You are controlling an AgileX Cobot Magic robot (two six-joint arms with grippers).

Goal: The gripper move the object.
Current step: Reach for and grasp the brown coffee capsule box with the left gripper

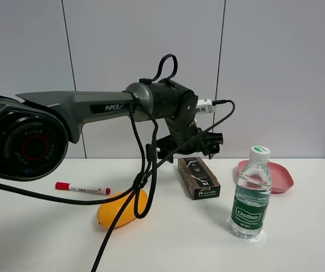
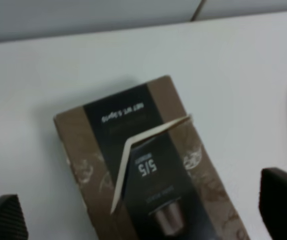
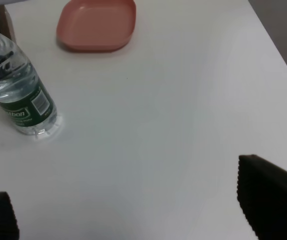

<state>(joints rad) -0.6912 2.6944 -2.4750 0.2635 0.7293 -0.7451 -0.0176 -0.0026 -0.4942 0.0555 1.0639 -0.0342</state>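
Because our left claw [image 2: 141, 215] hangs wide open over the cardboard box [image 1: 198, 177], holding nothing, we judge it poised to grasp. The box lies flat on the table [image 1: 298, 226] between mango [image 1: 123, 209] and water bottle [image 1: 251, 195].

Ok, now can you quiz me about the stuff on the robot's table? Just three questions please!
1. What colour is the cap on the marker?
2. True or false: the left arm's fingers are shut tight on the box.
3. In the high view, which thing lies furthest to the left? A) the box B) the marker C) the water bottle

Key
1. Red.
2. False. The fingers are spread wide open, and the box shows between them in the left wrist view.
3. B.
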